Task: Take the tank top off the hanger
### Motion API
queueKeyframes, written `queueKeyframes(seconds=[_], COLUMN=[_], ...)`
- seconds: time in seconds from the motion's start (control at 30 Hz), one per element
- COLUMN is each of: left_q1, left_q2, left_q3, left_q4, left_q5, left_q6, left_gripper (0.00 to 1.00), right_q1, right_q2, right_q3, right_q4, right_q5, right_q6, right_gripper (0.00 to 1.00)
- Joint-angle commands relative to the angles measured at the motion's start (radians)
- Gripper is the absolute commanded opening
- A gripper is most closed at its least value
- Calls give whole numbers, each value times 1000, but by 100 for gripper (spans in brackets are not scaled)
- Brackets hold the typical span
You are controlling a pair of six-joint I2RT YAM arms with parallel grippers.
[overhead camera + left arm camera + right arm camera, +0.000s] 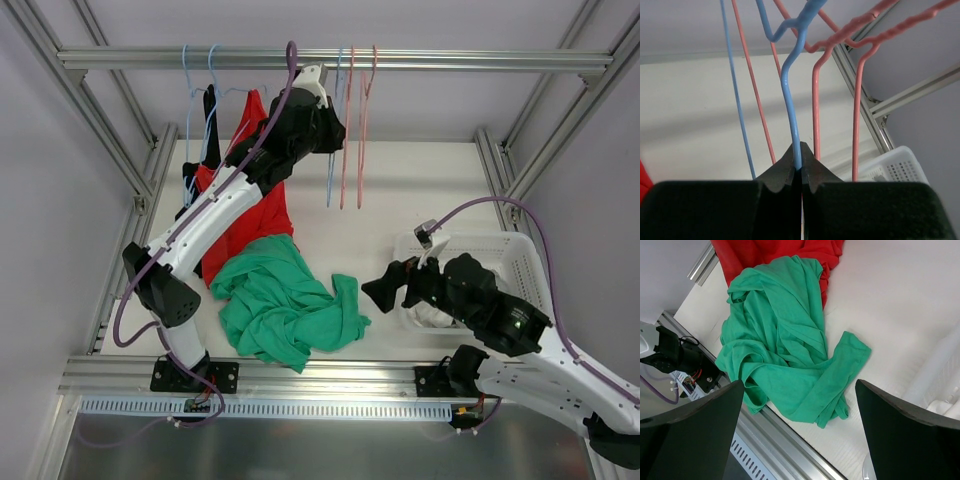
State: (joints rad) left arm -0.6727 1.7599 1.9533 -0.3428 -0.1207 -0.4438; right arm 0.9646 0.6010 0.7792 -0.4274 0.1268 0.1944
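Tank top in green lies crumpled; left gripper pinches blue hanger.

Overhead cam, 2 close wrist cams (R shares green garment).

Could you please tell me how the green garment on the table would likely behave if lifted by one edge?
The green garment would probably be floppy: it lies in soft folds, so it should drape and unfold. It looks thin, so likely light. Pushed, it would probably bunch up rather than slide whole.
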Motion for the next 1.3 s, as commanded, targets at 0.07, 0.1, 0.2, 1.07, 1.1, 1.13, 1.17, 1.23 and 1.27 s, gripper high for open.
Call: queueKeyframes(seconds=[0.07,0.1,0.2,1.07,1.1,1.13,1.17,1.23,1.27], left_q1=[4,4,4,4,4,4,4,4,4], left_q2=[-48,-60,-128,-1253,-1298,-1318,-1342,-1401,-1419], left_q3=[-60,-76,-134,-855,-876,-927,-953,-1026,-1050], left_q4=[36,36,37,-303,-303,-302,-300,-300,-298], left_q5=[21,21,12,-329,-335,-341,-359,-387,-401], left_q6=[-73,-78,-69,224,228,229,223,200,179], left_gripper=[0,0,26,99,99,99,99,99,99], right_q1=[3,3,5,221,221,223,223,223,223], right_q2=[63,81,173,1316,1310,1297,1278,1200,1166], right_q3=[-34,-40,-38,453,437,387,353,271,247], right_q4=[70,85,134,285,298,355,390,476,490], right_q5=[-94,-114,-185,-75,-78,-97,-104,-113,-115], right_q6=[-35,-42,-70,-198,-197,-197,-197,-197,-197], right_gripper=[100,100,99,95,90,72,59,20,6])
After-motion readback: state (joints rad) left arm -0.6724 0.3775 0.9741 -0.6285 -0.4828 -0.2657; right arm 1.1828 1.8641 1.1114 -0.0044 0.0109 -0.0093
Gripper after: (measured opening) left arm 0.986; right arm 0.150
